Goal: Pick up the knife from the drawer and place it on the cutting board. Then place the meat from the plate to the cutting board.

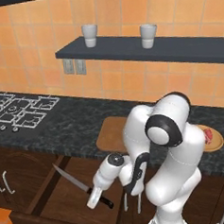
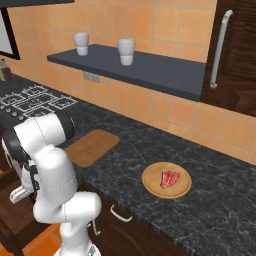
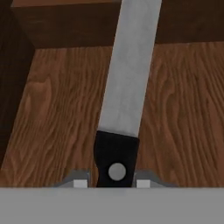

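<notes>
Jaws nearly shut on knife handle, blade running straight ahead above drawer bottom; cutting board above.

Drawer pulled out, open from above; its wood bottom lies bare on both sides of the knife. Far drawer wall runs beneath the blade in the hand view; side wall close on the left there.

Tool over the drawer at the handle end, arm links above it blocking approach from that side.

Worktop: cutting board bare on top, partly hidden by the arm. Plate well apart from the board, dark stone between. Shelf with two cups overhangs the back wall.
</notes>
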Available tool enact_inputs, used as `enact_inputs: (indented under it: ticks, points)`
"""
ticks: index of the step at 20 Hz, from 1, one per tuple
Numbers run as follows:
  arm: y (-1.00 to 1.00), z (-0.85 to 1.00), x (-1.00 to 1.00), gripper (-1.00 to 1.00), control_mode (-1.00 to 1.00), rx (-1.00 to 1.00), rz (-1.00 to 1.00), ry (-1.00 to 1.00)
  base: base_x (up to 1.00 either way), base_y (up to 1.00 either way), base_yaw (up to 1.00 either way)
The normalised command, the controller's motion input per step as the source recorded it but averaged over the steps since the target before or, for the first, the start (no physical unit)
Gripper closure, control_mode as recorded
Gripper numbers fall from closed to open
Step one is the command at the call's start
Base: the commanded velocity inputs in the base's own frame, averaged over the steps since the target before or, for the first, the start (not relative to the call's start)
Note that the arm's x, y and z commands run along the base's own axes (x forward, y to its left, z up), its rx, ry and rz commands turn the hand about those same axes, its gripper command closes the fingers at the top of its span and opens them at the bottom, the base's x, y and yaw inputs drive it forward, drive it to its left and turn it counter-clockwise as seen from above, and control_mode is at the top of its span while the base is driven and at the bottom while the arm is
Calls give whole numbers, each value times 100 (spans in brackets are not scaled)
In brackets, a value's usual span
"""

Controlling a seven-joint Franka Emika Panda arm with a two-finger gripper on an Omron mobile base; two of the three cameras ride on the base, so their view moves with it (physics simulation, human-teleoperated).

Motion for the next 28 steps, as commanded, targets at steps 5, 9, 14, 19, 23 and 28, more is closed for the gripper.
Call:
enact_inputs:
  ticks: [5, 9, 14, 19, 23, 28]
  points:
    - [60, 100, 42, 100, -100, 0, 4, 4, 0, 0, 0]
    - [57, 100, 41, 100, -100, 2, 3, 4, 0, 0, 0]
    - [45, 100, 33, 100, -100, 4, 1, 7, 0, 0, 0]
    - [35, 100, 14, 100, -100, 3, 0, 8, 0, 0, 0]
    - [24, 100, 3, 100, -100, 5, -1, 13, 0, 0, 0]
    - [2, 100, 20, 100, -100, 0, -21, 22, 0, 0, 0]
